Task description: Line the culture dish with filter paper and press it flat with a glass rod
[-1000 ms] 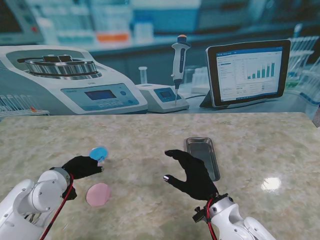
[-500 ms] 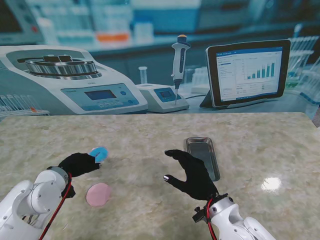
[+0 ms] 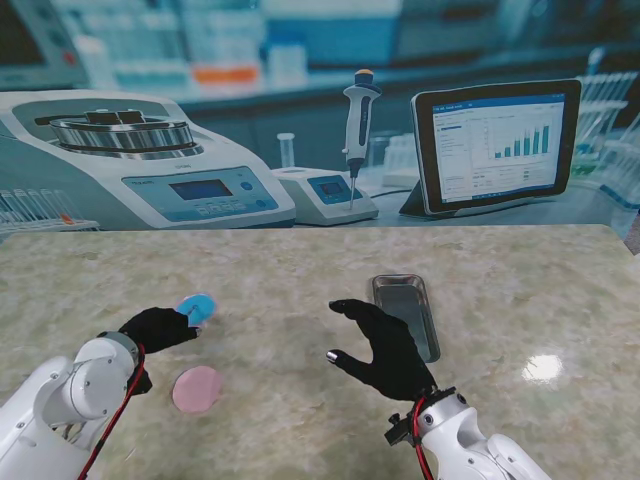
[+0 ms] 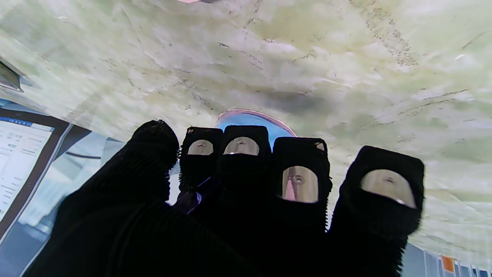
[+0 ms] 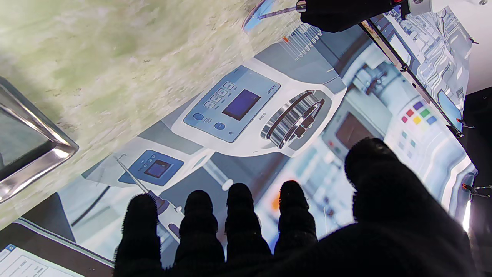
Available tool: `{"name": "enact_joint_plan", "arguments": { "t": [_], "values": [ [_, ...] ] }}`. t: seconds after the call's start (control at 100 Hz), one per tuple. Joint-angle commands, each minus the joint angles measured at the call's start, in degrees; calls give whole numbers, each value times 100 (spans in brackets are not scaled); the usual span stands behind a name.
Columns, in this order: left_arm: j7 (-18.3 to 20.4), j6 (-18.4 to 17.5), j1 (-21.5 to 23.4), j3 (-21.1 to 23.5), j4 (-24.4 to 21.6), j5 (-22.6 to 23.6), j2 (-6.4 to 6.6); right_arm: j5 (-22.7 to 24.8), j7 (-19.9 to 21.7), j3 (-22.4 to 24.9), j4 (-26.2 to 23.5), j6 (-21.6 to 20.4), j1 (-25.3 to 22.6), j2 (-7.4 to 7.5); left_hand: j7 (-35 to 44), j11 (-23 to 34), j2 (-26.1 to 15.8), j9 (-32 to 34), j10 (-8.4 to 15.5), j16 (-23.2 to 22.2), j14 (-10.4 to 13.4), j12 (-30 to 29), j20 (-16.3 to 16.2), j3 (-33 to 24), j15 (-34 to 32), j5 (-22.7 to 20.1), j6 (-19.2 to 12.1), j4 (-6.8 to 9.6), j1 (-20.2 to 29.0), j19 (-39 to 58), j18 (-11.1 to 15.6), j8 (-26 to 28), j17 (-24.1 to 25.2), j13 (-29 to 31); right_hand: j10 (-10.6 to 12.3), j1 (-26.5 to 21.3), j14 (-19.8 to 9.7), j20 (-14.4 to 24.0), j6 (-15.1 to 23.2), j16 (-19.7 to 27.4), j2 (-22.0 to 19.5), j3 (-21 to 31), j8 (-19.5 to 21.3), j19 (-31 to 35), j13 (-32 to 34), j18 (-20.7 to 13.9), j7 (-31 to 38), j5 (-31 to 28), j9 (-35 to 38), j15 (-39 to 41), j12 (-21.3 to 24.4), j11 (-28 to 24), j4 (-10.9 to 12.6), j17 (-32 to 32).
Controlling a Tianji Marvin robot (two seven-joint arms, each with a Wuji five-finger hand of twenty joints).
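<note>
Culture dish (image 3: 197,305), round, blue-tinted, flat on the table, touched by glass rod in left hand (image 3: 160,329)

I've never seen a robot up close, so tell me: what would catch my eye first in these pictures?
Probably the two black-gloved hands over the marbled table: the left hand pinches a thin glass rod, its tip on a blue disc on the table, while the right hand hovers open with fingers spread. A pink disc lies flat on the table nearer to me than the left hand, and a shiny metal tray sits just past the right hand.
</note>
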State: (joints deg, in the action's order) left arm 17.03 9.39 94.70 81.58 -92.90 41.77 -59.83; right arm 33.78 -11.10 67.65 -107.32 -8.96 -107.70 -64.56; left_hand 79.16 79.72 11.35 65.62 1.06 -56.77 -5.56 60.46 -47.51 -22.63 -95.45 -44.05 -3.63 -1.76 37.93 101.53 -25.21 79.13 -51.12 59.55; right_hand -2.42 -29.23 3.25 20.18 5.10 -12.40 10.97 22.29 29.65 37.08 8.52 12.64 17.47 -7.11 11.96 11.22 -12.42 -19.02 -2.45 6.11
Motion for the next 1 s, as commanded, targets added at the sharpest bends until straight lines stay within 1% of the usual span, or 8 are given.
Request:
{"name": "enact_joint_plan", "arguments": {
  "t": [0.0,0.18,0.4,0.58,0.77,0.99],
  "values": [
    [28,48,-8,-3,33,5,-3,-8,-1,-26,-13,17,-37,-26,311,374,-96,175,598,46,301,24,161,15,-384,-169,306,-101,-73,813,45,145,-220,307,150,38,-216,92,-25,66,-137,-55,-12,51,-129,-170,38,189,-157,-166,19,-19,107,59],
    [-62,141,5,14,29,133,-14,-10,0,-27,-15,19,-37,-27,311,375,-101,174,598,47,306,25,167,22,-381,-167,305,-103,-79,812,49,145,-222,302,150,40,-208,91,-20,66,-139,-53,-12,52,-127,-172,40,188,-158,-167,19,-19,108,58],
    [-135,184,16,30,14,163,-27,-6,5,-31,-17,21,-36,-25,308,374,-110,174,600,49,319,25,176,33,-377,-160,304,-103,-67,815,63,145,-224,300,150,36,-220,89,-18,65,-139,-53,-12,49,-128,-171,40,186,-156,-166,18,-22,108,59],
    [-189,50,122,113,-114,60,-43,-4,-8,-31,-19,23,-38,-28,307,374,-101,174,600,49,319,26,182,38,-377,-160,307,-101,-60,817,65,146,-224,300,145,35,-218,91,-24,65,-138,-53,-13,54,-129,-171,40,188,-154,-164,18,-22,107,57],
    [-104,-96,249,165,-300,-4,-33,-6,1,-35,-20,12,-36,-25,306,374,-103,174,600,50,319,26,187,40,-377,-156,303,-101,-67,819,65,147,-224,300,150,38,-216,91,-22,65,-141,-57,-14,56,-128,-171,39,189,-156,-164,19,-20,107,58],
    [6,14,183,58,-271,31,-13,-2,-13,-21,-28,14,-50,-28,302,374,-112,174,600,51,326,26,192,44,-374,-151,300,-99,-64,822,65,149,-225,296,148,33,-210,90,-25,66,-140,-56,-15,53,-127,-172,38,191,-157,-164,19,-19,108,60]
  ]
}}
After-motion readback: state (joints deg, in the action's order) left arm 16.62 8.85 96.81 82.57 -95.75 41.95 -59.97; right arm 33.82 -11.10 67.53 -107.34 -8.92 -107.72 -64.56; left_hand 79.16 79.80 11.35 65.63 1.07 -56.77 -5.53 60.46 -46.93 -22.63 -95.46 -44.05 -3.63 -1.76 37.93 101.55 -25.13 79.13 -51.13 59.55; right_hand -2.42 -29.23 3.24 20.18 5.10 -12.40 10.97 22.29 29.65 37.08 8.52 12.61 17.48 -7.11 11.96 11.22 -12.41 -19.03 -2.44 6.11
